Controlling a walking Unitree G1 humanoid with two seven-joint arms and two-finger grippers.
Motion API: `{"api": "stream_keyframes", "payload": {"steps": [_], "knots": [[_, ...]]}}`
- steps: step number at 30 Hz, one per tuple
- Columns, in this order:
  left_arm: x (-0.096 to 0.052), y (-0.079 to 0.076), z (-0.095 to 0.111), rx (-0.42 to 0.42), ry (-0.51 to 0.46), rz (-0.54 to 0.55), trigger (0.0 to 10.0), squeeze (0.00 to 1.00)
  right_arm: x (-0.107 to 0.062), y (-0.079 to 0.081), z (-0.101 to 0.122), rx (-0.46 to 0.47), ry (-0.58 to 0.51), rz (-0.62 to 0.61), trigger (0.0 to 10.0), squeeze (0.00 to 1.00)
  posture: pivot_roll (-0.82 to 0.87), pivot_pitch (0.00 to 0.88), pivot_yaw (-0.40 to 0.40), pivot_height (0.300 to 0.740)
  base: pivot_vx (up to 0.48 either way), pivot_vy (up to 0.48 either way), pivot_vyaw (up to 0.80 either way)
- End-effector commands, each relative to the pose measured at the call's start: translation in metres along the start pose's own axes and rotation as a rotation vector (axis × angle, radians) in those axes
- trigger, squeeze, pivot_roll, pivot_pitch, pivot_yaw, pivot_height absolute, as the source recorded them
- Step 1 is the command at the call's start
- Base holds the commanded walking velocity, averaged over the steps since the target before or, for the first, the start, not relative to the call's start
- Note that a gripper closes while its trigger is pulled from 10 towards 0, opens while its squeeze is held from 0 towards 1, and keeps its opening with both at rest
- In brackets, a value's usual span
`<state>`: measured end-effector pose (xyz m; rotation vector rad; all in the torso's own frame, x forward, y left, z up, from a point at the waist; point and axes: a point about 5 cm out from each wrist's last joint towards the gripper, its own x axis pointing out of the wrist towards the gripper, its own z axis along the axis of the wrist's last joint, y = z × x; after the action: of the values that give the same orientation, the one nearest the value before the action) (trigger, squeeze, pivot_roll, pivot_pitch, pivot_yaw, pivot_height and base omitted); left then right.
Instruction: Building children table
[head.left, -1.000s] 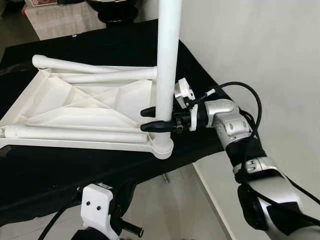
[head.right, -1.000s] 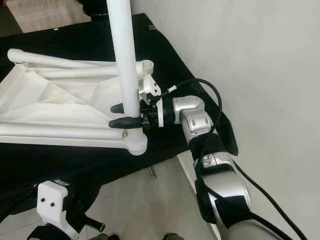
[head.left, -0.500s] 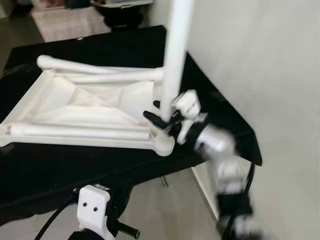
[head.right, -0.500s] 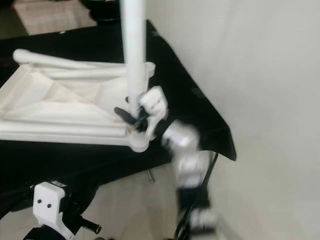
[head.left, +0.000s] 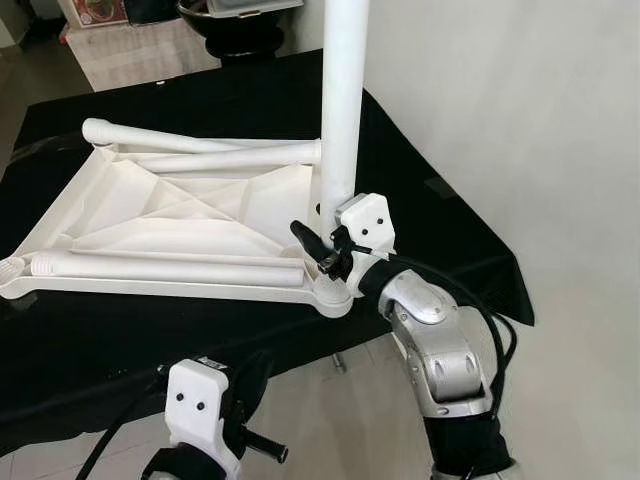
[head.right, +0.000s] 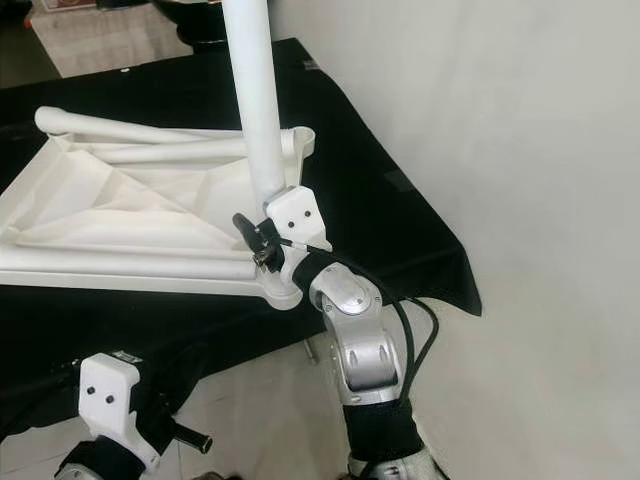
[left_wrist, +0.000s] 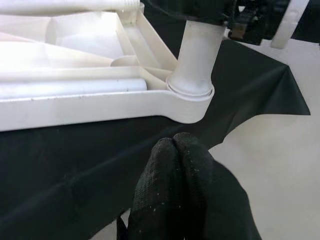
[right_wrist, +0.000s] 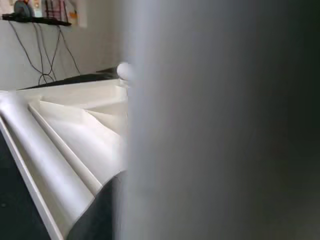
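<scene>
**One leg upright in an upturned children's table, right gripper at its base**

One left gripper (left_wrist: 175, 150), nearest the robot: low at the near edge of the work surface, black fingers pressed together with nothing between them, hanging over the black cloth (head.left: 120, 340) just short of the tabletop's near right corner.

One right gripper (head.left: 318, 248): fingers closed around the bottom of the upright leg (head.left: 342, 100), just above the corner socket (left_wrist: 192, 92); silver forearm rising from below at the right.

One white plastic tabletop (head.left: 160, 215), lying upside down on the cloth, ribbed underside showing.

One white leg standing vertical in the near right corner socket, top running out of view.

Three further white legs lying flat on the upturned tabletop: one (head.left: 170, 268) along the near edge, two (head.left: 200, 150) along the far edge.

One black cloth covering the surface, draped over the right edge beside a pale wall (head.left: 540, 120).

One dark round object (head.left: 225, 15) beyond the far edge; kind cannot be told.
</scene>
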<state>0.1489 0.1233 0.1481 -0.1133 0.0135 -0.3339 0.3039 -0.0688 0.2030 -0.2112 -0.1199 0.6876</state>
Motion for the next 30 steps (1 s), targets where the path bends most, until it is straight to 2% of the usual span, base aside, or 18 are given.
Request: {"api": "stream_keyframes", "payload": {"steps": [1, 3, 4, 5, 6, 9, 10, 16, 18, 23, 24, 25, 26, 27, 30], "knots": [[-0.001, 0.001, -0.002, -0.003, 0.011, 0.007, 10.0, 0.00, 0.004, 0.003, 0.013, 0.033, -0.054, 0.133, 10.0, 1.00, 0.03, 0.168, -0.017, 0.740, 0.000, 0.000, 0.00], [-0.001, 0.000, -0.001, -0.002, 0.009, 0.009, 10.0, 0.00, 0.008, -0.006, 0.020, 0.027, -0.101, 0.238, 10.0, 1.00, 0.05, 0.174, -0.014, 0.740, 0.000, 0.000, 0.00], [-0.001, 0.000, -0.001, -0.002, 0.009, 0.009, 10.0, 0.00, 0.008, -0.006, 0.020, 0.027, -0.101, 0.238, 10.0, 1.00, 0.05, 0.174, -0.014, 0.740, 0.000, 0.000, 0.00], [-0.001, 0.000, 0.000, -0.001, 0.008, 0.010, 10.0, 0.00, 0.010, -0.015, 0.024, 0.016, -0.119, 0.334, 10.0, 1.00, 0.06, 0.179, -0.013, 0.740, 0.000, 0.000, 0.00], [-0.001, 0.000, 0.000, -0.001, 0.008, 0.010, 10.0, 0.00, 0.010, -0.015, 0.024, 0.016, -0.119, 0.334, 10.0, 1.00, 0.06, 0.179, -0.013, 0.740, 0.000, 0.000, 0.00], [-0.003, -0.001, 0.001, -0.001, 0.009, 0.008, 10.0, 0.00, 0.009, -0.031, 0.023, -0.099, -0.089, 0.508, 10.0, 1.00, 0.07, 0.183, -0.014, 0.740, 0.000, 0.000, 0.00], [-0.003, -0.001, 0.001, -0.004, 0.010, 0.006, 10.0, 0.00, 0.008, -0.037, 0.018, -0.096, -0.044, 0.595, 10.0, 0.00, 0.08, 0.189, -0.016, 0.740, 0.000, 0.000, 0.00], [-0.005, -0.003, 0.002, -0.011, 0.013, 0.002, 10.0, 0.00, 0.006, -0.047, 0.007, -0.056, 0.035, 0.718, 10.0, 0.00, 0.09, 0.201, -0.014, 0.740, 0.000, 0.000, 0.00], [-0.007, -0.004, 0.002, -0.013, 0.016, 0.001, 10.0, 0.00, 0.010, -0.053, 0.003, -0.051, 0.076, 0.741, 10.0, 0.00, 0.09, 0.203, -0.015, 0.740, 0.000, 0.000, 0.00], [-0.008, -0.004, 0.003, -0.013, 0.018, 0.001, 10.0, 0.00, 0.015, -0.057, 0.002, -0.050, 0.088, 0.742, 10.0, 0.00, 0.10, 0.214, -0.013, 0.740, 0.000, 0.000, 0.00], [-0.009, -0.004, 0.003, -0.013, 0.019, 0.001, 10.0, 0.00, 0.018, -0.059, 0.002, -0.024, 0.081, 0.748, 10.0, 0.00, 0.10, 0.217, -0.011, 0.740, 0.000, 0.000, 0.00], [-0.010, -0.004, 0.004, -0.014, 0.020, 0.001, 10.0, 0.00, 0.020, -0.060, 0.000, 0.001, 0.083, 0.744, 8.3, 0.00, 0.10, 0.221, -0.011, 0.740, 0.000, 0.000, 0.00], [-0.010, -0.004, 0.004, -0.014, 0.020, 0.001, 10.0, 0.00, 0.020, -0.060, 0.000, 0.001, 0.083, 0.744, 8.3, 0.00, 0.10, 0.221, -0.011, 0.740, 0.000, 0.000, 0.00], [-0.010, -0.004, 0.004, -0.014, 0.022, 0.001, 10.0, 0.00, 0.022, -0.062, -0.001, 0.016, 0.082, 0.747, 0.0, 0.00, 0.11, 0.220, -0.009, 0.740, 0.000, 0.000, 0.00], [-0.011, -0.005, 0.004, -0.014, 0.025, 0.001, 10.0, 0.00, 0.024, -0.065, -0.004, 0.033, 0.079, 0.743, 0.0, 0.00, 0.11, 0.222, -0.009, 0.740, 0.000, 0.000, 0.00]]}}
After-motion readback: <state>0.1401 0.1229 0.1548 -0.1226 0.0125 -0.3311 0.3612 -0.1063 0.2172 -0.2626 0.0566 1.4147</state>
